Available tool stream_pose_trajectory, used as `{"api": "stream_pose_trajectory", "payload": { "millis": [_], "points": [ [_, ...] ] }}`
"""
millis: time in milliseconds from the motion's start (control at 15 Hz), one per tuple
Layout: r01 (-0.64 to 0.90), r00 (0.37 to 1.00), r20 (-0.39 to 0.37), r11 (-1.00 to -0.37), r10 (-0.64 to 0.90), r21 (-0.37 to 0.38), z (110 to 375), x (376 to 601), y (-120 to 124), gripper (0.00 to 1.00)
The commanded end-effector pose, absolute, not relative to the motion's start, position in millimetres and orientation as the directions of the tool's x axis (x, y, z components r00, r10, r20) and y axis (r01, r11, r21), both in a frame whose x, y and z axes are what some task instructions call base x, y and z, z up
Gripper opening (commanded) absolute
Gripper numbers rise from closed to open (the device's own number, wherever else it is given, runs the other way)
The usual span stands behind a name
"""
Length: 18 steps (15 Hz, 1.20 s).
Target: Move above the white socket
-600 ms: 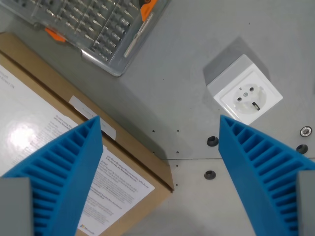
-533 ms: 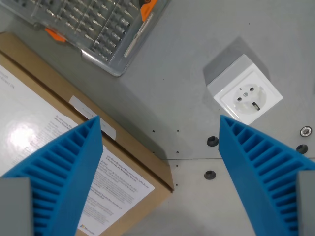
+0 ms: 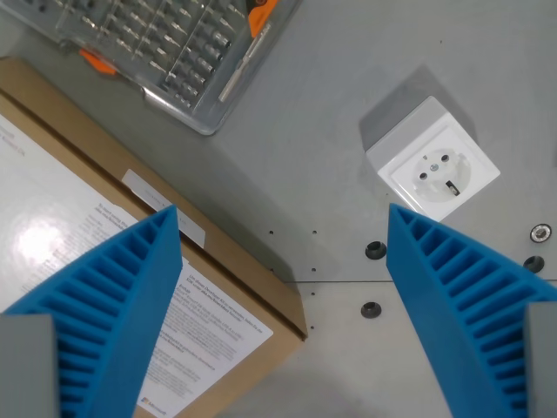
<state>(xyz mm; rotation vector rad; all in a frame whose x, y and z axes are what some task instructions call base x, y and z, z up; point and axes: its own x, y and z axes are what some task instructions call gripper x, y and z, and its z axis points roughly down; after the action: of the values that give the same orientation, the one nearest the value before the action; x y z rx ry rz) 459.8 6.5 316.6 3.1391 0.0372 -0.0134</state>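
Observation:
The white socket (image 3: 432,164) is a small white cube with a round outlet face, standing on the grey table in the wrist view's upper right. My gripper (image 3: 283,228) is open and empty, its two blue ribbed fingers (image 3: 113,305) framing the lower part of the view. The socket lies just above the tip of the right finger (image 3: 461,296), off to the right of the gap between the fingers.
A brown cardboard box (image 3: 104,226) with white printed labels fills the left side under the left finger. A clear plastic case (image 3: 165,43) of screwdriver bits with orange latches lies at the top left. Small bolt holes (image 3: 374,250) dot the grey table (image 3: 305,148).

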Motion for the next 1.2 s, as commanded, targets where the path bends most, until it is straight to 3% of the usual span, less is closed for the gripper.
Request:
{"api": "stream_pose_trajectory", "payload": {
  "millis": [67, 1200],
  "points": [
    [0.065, 0.998, 0.003, -0.998, 0.065, 0.000, 316.3, 459.1, 4.2, 1.00],
    [0.317, 0.945, 0.087, -0.948, 0.316, 0.011, 280.9, 449.6, -24.4, 1.00]
  ]
}}
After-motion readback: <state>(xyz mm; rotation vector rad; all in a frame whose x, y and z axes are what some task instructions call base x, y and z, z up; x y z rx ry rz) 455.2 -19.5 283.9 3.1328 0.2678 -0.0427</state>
